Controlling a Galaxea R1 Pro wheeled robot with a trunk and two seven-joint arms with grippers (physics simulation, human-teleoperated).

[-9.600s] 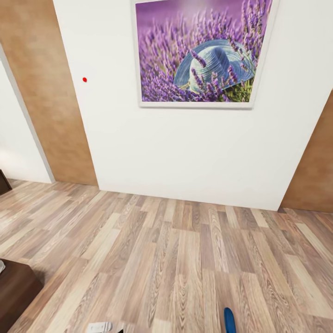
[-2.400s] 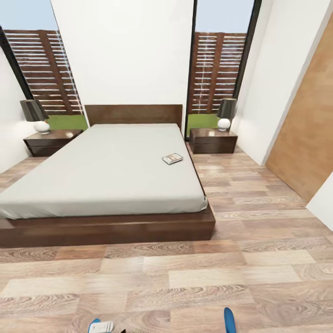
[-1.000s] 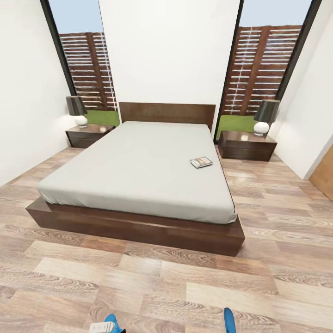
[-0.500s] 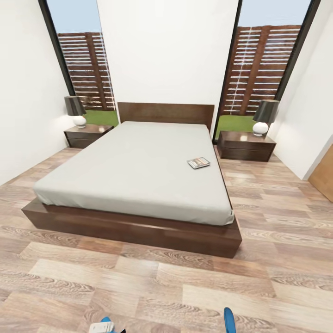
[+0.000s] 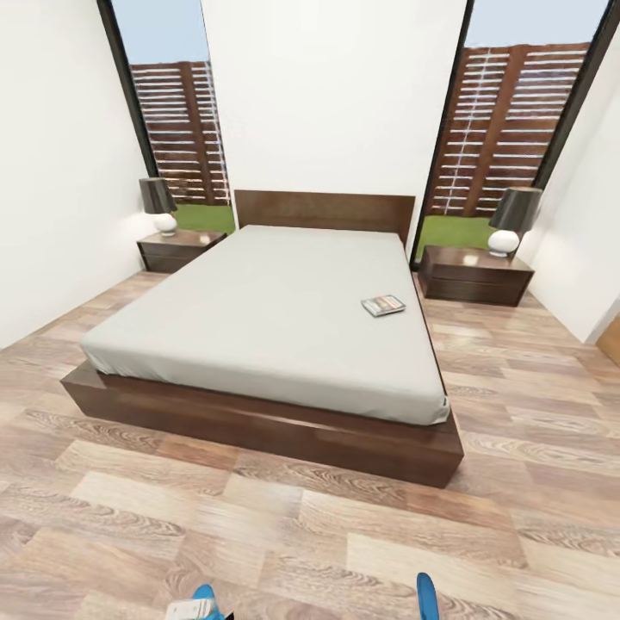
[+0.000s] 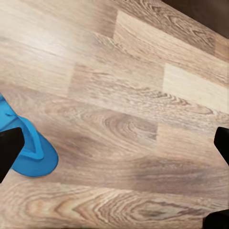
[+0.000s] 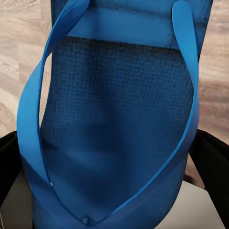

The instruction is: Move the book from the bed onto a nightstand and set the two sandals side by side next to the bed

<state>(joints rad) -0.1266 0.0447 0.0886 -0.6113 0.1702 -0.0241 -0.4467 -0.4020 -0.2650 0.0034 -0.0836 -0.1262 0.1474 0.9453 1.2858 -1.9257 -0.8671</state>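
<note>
While I face the foot of the bed (image 5: 258,319) in the bedroom, its pale mattress fills the middle of my head view, set on a dark wooden frame with a headboard against the white wall. The book (image 5: 383,306) lies flat on the mattress near the edge on the right of that view, about halfway up the bed's length. A nightstand (image 5: 474,274) stands beside the head of the bed on that same side, carrying a lamp (image 5: 508,220) with a dark shade and white base. A second nightstand (image 5: 176,250) with its own lamp (image 5: 159,205) stands at the other side of the headboard. Tall dark-framed windows rise behind both, showing a slatted wooden fence and grass.

My right gripper (image 7: 114,191) is clamped on one blue sandal (image 7: 117,114); in my right wrist view the sole and its two straps hang between my dark fingers (image 7: 212,162), above the plank floor. The tip of this sandal also pokes up at the bottom edge of my head view (image 5: 427,596).

My left gripper (image 6: 114,148) is spread wide with nothing between its fingers (image 6: 9,148), hanging over the wood floor (image 6: 143,95). The other sandal (image 6: 33,150) lies on the planks just by one of those fingers, partly hidden behind it.
</note>
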